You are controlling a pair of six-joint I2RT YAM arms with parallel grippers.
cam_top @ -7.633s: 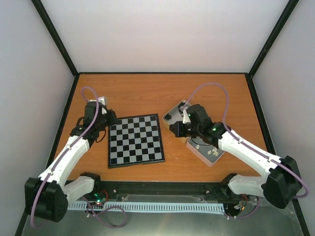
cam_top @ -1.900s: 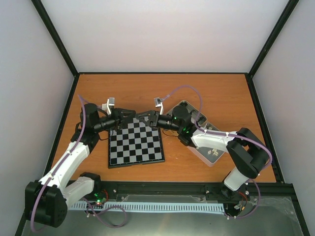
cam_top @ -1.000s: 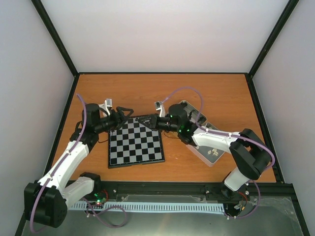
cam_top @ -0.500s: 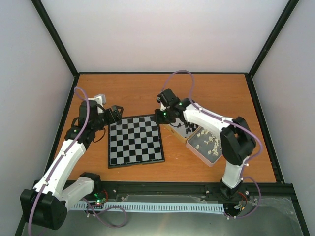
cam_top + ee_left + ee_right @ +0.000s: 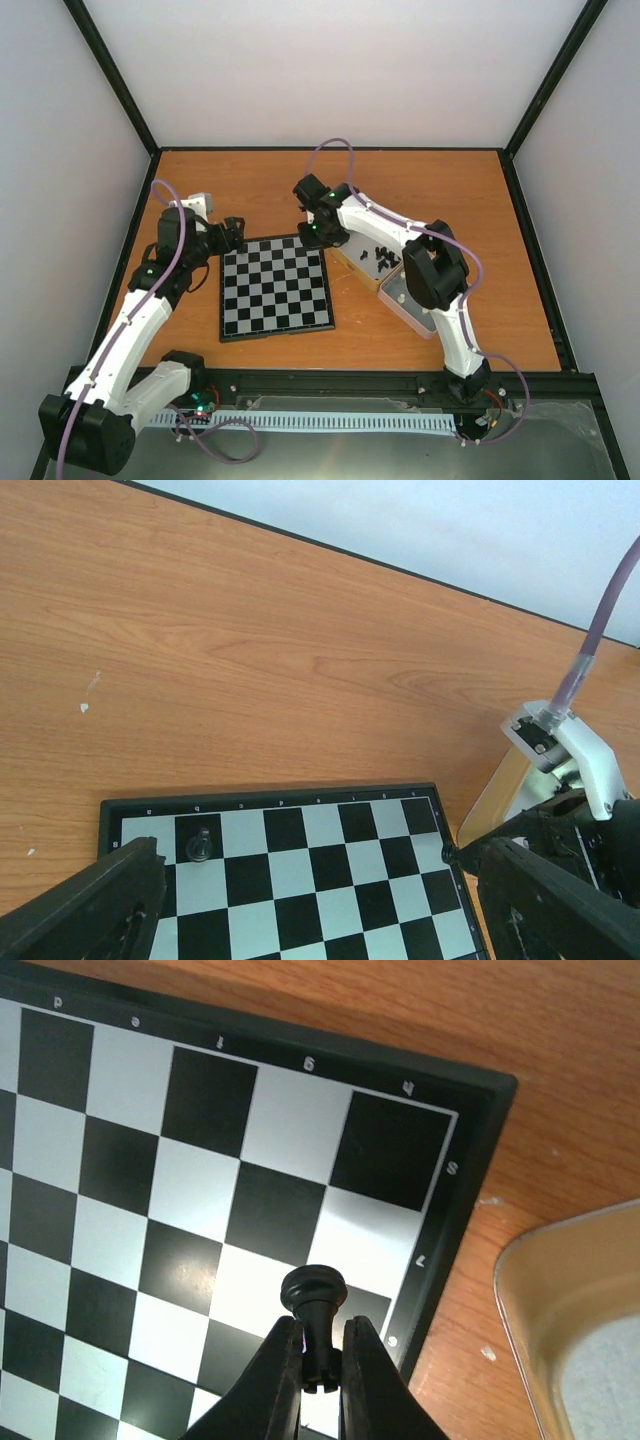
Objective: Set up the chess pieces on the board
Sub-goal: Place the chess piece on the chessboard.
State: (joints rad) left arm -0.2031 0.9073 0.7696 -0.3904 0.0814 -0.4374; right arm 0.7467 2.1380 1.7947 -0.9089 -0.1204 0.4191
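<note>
We're pinching pawn (image 5: 313, 1288) by thin stem in right end effector (image 5: 322, 1352); risking it toppling onto board (image 5: 200, 1110) below when releasing; left end effector (image 5: 320, 895) standing open.

One chessboard (image 5: 275, 285), two robot arms (image 5: 130, 320) (image 5: 375, 212) and two metal tins (image 5: 350, 262) (image 5: 392, 298); two black chessmen (image 5: 201, 845) (image 5: 313, 1295) out of the tins, a further heap (image 5: 380, 258) in one tin too small to count

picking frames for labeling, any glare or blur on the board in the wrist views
Right wrist view: silvery squares of the board glare brightest beside the black pawn pinched in the right gripper, yet edges are sharp. Left wrist view: even light, the lone black piece readable, the left gripper soft and dark at the bottom corners.
</note>
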